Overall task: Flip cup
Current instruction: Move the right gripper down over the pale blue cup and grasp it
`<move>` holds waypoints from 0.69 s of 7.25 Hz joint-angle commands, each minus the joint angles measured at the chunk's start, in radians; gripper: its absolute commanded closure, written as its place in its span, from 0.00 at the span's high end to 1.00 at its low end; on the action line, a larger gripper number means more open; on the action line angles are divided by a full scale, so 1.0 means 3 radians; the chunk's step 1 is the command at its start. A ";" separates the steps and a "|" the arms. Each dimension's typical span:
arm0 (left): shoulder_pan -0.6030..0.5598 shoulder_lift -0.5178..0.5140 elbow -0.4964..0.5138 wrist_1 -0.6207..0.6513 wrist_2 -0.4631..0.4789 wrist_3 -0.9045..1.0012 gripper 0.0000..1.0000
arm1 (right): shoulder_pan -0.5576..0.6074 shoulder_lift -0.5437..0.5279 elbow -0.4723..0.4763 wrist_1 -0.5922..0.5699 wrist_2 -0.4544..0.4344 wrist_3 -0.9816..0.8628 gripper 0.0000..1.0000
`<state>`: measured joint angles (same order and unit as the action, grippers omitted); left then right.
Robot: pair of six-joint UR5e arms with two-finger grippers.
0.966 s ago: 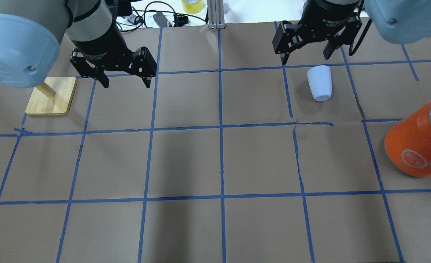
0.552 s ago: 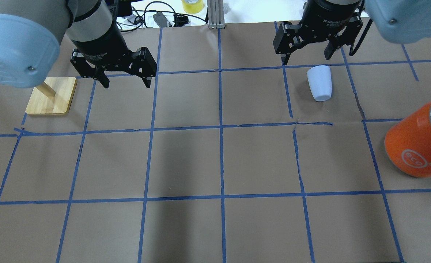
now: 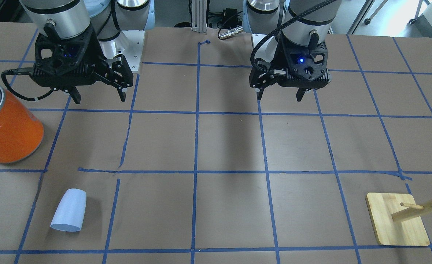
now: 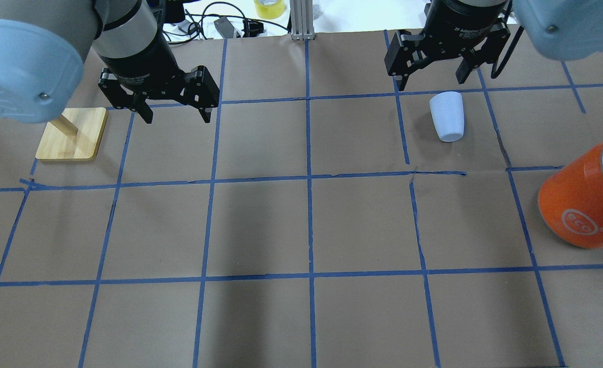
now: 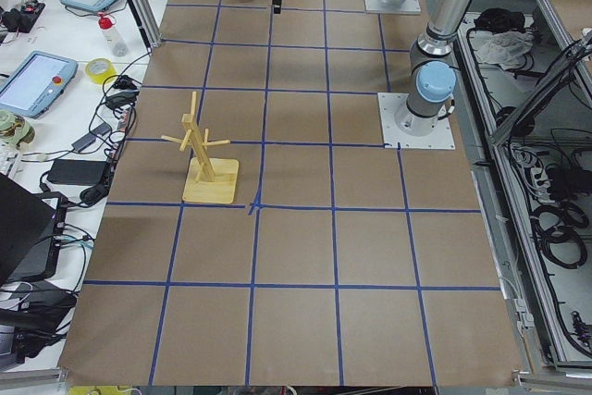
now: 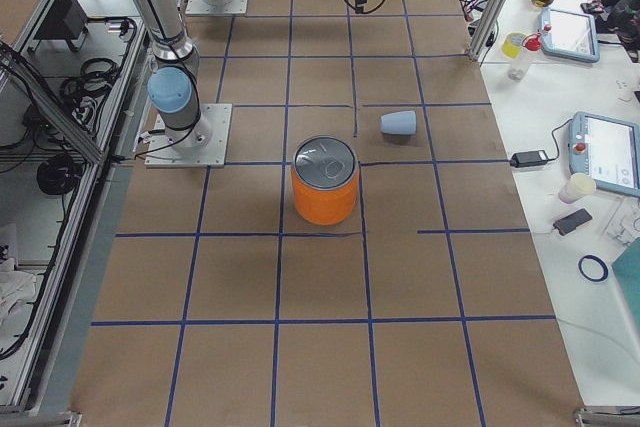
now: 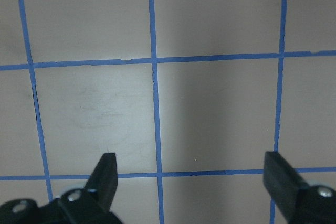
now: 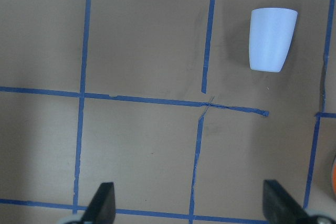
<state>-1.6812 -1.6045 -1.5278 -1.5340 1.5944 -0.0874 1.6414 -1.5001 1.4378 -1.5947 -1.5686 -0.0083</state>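
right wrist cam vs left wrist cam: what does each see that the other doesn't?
Only right wrist: the cup, upper right of the frame, and a sliver of the orange can at the right edge. Only left wrist: nothing the other lacks. Both: brown paper gridded with blue tape, plus each camera's own gripper, right gripper and left gripper, both open and holding nothing.

Overhead camera: sitting behind the robot, looking forward and down over the table (image 4: 260, 230). Front camera: facing the robot base (image 3: 135, 47), looking steeply down. Two side cameras: standing farther off at either table end, looking along it. Wrist cameras: hanging close, looking straight down, the right one sharing the cup (image 8: 271, 39) with the overhead.
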 commanded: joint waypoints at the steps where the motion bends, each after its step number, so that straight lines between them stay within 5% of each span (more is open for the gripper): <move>1: 0.0000 0.0000 0.0000 0.0000 -0.0002 0.0000 1.00 | -0.0345 0.0010 -0.0001 0.0013 -0.0002 -0.0054 1.00; 3: 0.0000 -0.0005 0.0000 0.0000 0.0003 0.0000 1.00 | -0.0780 0.0147 0.0222 -0.0063 0.0043 -0.0095 1.00; 5: 0.0000 -0.0005 -0.0005 0.0000 -0.0002 -0.0005 1.00 | -0.0895 0.0367 0.0463 -0.0730 0.0064 -0.0217 1.00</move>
<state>-1.6813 -1.6059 -1.5282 -1.5340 1.5943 -0.0878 1.3966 -1.4299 1.5359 -1.7085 -1.5534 -0.0544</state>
